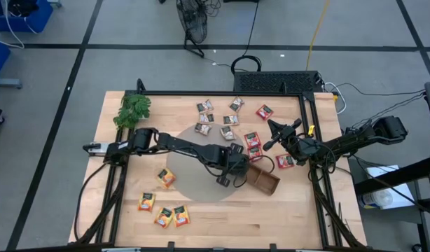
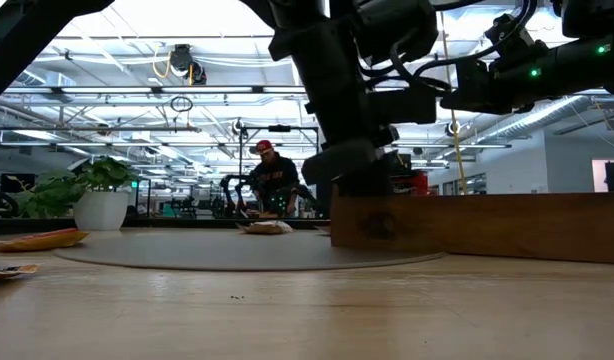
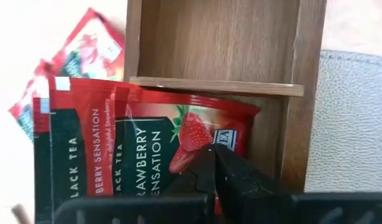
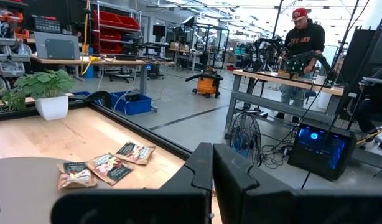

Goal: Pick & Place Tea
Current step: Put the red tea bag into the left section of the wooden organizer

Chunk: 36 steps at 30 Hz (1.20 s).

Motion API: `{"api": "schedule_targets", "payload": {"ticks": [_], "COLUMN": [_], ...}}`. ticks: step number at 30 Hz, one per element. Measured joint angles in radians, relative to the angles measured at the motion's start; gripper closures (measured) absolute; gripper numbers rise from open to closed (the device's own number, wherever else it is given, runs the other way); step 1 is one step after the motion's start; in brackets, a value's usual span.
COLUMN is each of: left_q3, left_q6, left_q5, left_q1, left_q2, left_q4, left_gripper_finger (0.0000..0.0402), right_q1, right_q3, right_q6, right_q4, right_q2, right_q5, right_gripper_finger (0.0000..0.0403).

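My left gripper (image 1: pixel 226 178) (image 3: pixel 214 163) reaches over the left end of the long wooden tray (image 1: pixel 265 182) (image 3: pixel 310 93), slanting down, shut on a red tea sachet (image 3: pixel 178 134). More red sachets (image 3: pixel 66 137) overlap beside it in the same compartment. Other sachets lie flat on the table: red (image 1: pixel 264 112), grey-white (image 1: pixel 204 107) and orange-yellow (image 1: pixel 166 178). My right gripper (image 1: pixel 269 140) (image 4: pixel 213 163) waits shut above the table's right side, pointing level and touching nothing. My left gripper has its two shut fingertips (image 3: pixel 231 171) on the red sachet's near edge (image 3: pixel 206 144), by the printed strawberry; the fingers themselves hide the exact place. The fingers come slanting down from above. The sachet leans into the tray compartment, below the wooden divider (image 3: pixel 216 86).
The tray lies partly on a round grey mat (image 1: pixel 197 164). A green leafy sprig (image 1: pixel 133 110) sits at the far left corner. Two red sachets (image 1: pixel 253 145) lie just beyond the tray. A person works at a bench in the room behind.
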Motion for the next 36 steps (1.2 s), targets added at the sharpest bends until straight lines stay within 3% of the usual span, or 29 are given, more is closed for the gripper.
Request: {"api": "schedule_targets", "payload": {"ticks": [7, 12, 21, 29, 36], "left_q3": [0.0, 0.0, 0.0, 0.0, 0.0], "left_q6": [-0.046, -0.069, -0.071, -0.072, -0.073], "left_q5": [-0.03, -0.035, -0.168, -0.177, -0.176], "left_q1": [-0.003, -0.004, -0.005, -0.014, -0.04], "left_q2": [0.0, 0.0, 0.0, 0.0, 0.0], "left_q4": [0.014, 0.036, 0.057, 0.066, 0.07], "left_gripper_finger": [0.0399, 0.038, 0.0397, 0.0359, 0.0349], "right_q1": [0.0, 0.0, 0.0, 0.0, 0.0], "right_q3": [0.0, 0.0, 0.0, 0.0, 0.0], "right_q6": [0.0, 0.0, 0.0, 0.0, 0.0], "right_q4": [-0.008, -0.009, -0.015, -0.015, -0.015], "right_q2": [0.0, 0.0, 0.0, 0.0, 0.0], "right_q5": [0.0, 0.0, 0.0, 0.0, 0.0], "right_gripper_finger": [0.0403, 0.0403, 0.0403, 0.0403, 0.0403]}}
